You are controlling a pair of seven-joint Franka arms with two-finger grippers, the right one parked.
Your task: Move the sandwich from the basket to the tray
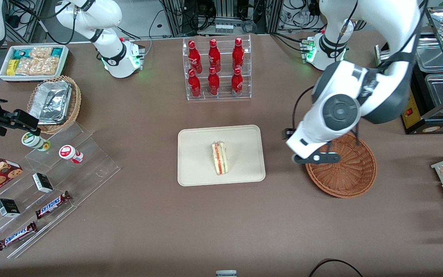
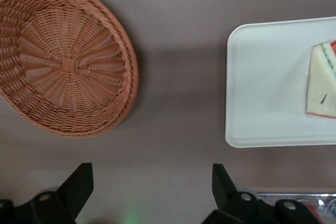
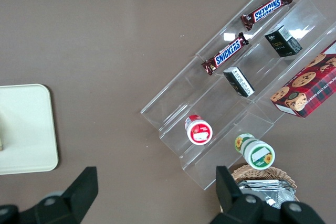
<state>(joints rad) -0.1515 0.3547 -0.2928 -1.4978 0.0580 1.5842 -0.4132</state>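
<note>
My hand [image 2: 149,192] hangs above the bare table [image 1: 221,223] between the basket [image 1: 342,166] and the tray [image 1: 190,169], fingers spread wide and holding nothing. The sandwich [image 1: 220,157] lies on the tray; the basket is empty. I judge it soft, light and easily crushed, best pinched gently across the bread faces. The front view shows the whole wedge; my wrist view catches only part of it.

Bare tabletop is lying between the tray [image 1: 194,169] and the basket [image 1: 354,181], giving passage; the gripper [image 2: 152,184] (fingers spread wide) is hanging above that gap, nothing crowding it.
</note>
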